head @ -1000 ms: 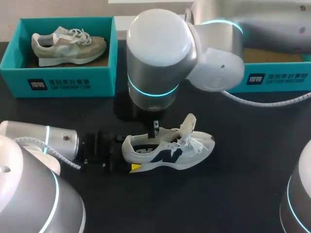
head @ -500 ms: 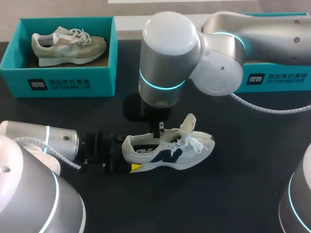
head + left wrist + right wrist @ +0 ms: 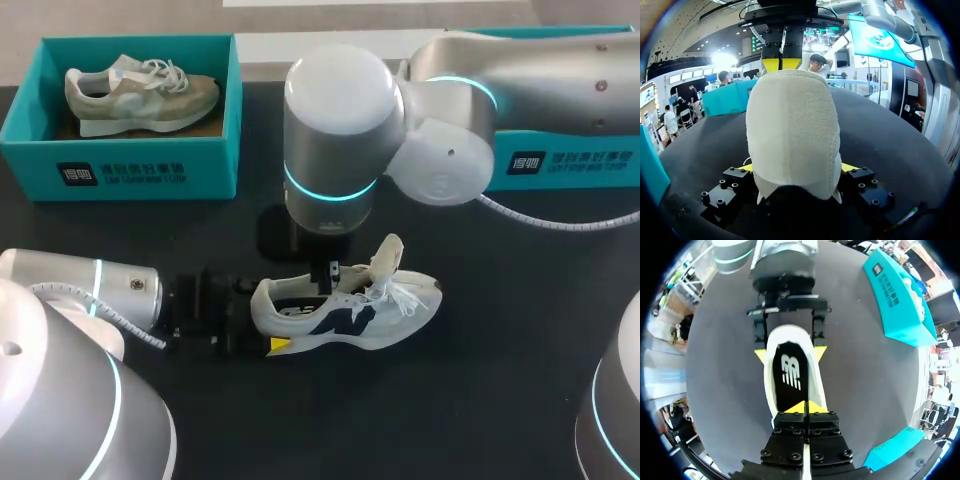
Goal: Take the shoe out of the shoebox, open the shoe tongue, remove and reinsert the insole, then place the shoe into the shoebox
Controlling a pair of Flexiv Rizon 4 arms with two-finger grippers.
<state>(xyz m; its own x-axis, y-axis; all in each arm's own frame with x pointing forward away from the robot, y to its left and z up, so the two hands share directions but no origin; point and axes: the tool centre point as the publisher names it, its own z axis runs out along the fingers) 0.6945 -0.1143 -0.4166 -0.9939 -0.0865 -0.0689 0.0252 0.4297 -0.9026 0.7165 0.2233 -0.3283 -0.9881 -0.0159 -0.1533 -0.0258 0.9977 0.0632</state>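
A white shoe (image 3: 350, 308) with a dark side logo lies on the black table, toe to the right, its tongue (image 3: 388, 257) standing up. My left gripper (image 3: 262, 316) holds the heel (image 3: 792, 130), one yellow-tipped finger (image 3: 760, 356) against each side. My right gripper (image 3: 331, 275) points straight down into the shoe's opening. Its yellow tips (image 3: 805, 407) are pressed together just over the black insole (image 3: 790, 374), which lies inside the shoe. I cannot see whether they pinch the insole. The left wrist view shows the right gripper (image 3: 780, 64) beyond the heel.
A teal shoebox (image 3: 120, 172) at the back left holds a beige shoe (image 3: 140, 92). A second teal shoebox (image 3: 570, 160) stands at the back right, partly hidden by my right arm. The right arm's bulky wrist (image 3: 335, 140) hangs over the table's middle.
My right arm's wrist moved down and slightly to the right. Its gripper came slightly right and lower, into the shoe's opening. The left gripper and the shoe stayed put.
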